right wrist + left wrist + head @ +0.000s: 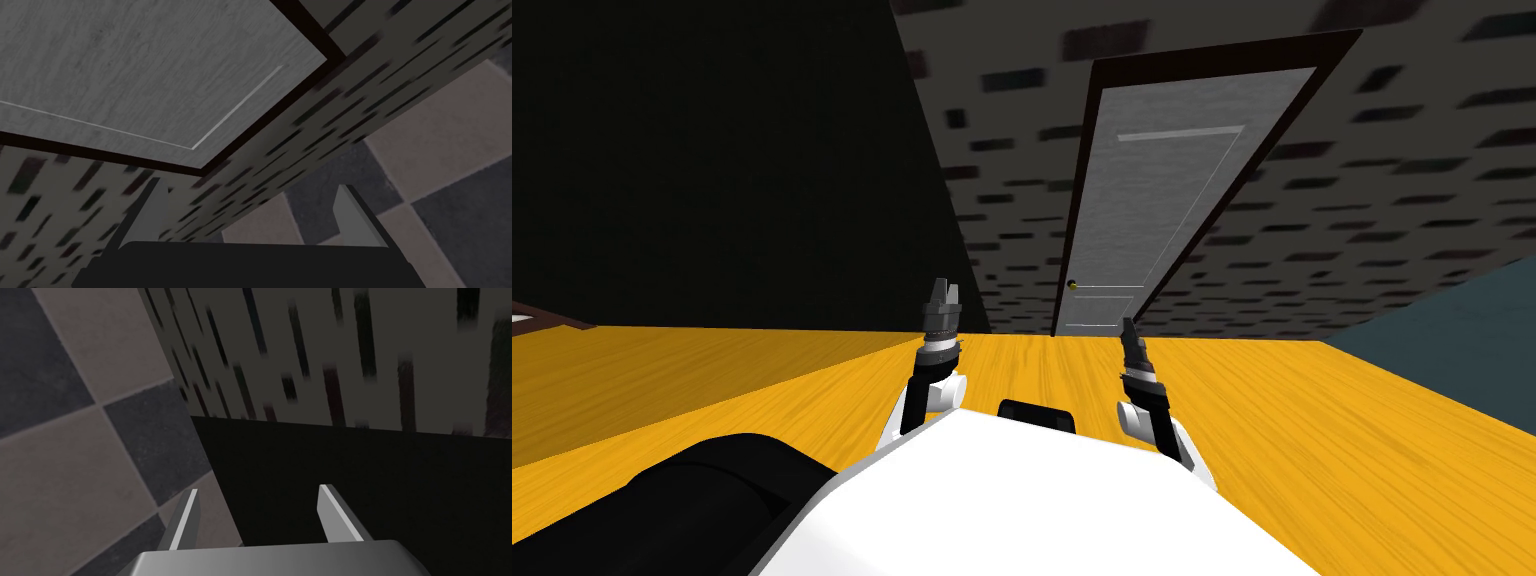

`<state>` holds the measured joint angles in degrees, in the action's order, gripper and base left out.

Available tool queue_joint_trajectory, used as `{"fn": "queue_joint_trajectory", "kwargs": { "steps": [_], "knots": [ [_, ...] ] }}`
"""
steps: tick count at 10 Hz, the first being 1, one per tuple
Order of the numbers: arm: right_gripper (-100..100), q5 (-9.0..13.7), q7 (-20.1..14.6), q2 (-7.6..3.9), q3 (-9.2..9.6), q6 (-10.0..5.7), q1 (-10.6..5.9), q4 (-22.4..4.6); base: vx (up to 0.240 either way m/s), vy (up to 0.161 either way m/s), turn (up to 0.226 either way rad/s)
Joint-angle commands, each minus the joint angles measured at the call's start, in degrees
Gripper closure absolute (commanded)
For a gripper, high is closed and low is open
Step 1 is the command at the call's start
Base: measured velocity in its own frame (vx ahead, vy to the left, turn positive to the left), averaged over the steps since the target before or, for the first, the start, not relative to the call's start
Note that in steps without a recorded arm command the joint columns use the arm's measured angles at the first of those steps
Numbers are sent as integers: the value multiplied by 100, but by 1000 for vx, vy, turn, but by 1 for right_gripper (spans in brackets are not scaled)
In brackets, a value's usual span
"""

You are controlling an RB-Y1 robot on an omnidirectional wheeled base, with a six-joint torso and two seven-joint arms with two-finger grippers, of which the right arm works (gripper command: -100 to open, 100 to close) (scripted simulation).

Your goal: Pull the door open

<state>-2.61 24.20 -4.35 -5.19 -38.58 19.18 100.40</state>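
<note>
A grey panelled door [1162,190] stands shut in a dark frame, set in a speckled grey wall ahead of me. Its small dark knob [1072,285] sits low on the door's left edge. Both arms are raised in front of my chest, well short of the door. My left gripper [944,295] is open with nothing between its fingers [192,518]. My right gripper [1129,332] is also open and empty, below and right of the knob. Past the right fingers [356,212], the right wrist view takes in a corner of the door [150,75] and its frame.
A yellow wooden floor [1262,400] runs from me to the door. A black wall [712,150] closes off the left side. A teal patch [1442,320] lies at the right. A dark brown furniture edge [542,318] pokes in at far left.
</note>
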Motion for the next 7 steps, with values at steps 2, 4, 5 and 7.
{"fn": "queue_joint_trajectory", "kwargs": {
  "steps": [2,4,5,7],
  "knots": [
    [-100,-112,302,-40,-69,-56,-129,-355,98,-17,30],
    [-100,-197,523,-69,-121,-98,-232,-643,92,-8,26],
    [-100,-240,635,-81,-147,-120,-284,-785,110,-6,30],
    [-100,-327,863,-102,-201,-163,-389,-1072,98,-17,29]
  ]
}}
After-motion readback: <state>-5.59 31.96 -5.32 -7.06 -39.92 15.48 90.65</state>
